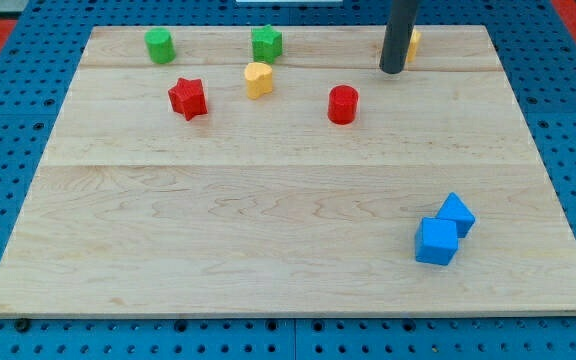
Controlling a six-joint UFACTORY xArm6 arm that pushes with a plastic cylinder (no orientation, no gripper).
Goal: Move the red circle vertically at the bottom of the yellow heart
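The red circle (343, 104) stands on the wooden board in the upper middle of the view. The yellow heart (258, 79) lies to its left and slightly higher. My tip (392, 70) rests on the board up and to the right of the red circle, apart from it. It stands right beside a yellow block (413, 42) that is mostly hidden behind the rod.
A red star (188, 98) lies left of the yellow heart. A green circle (159, 45) and a green star (266, 42) sit near the top edge. Two blue blocks (437, 241) (456, 214) touch each other at the lower right.
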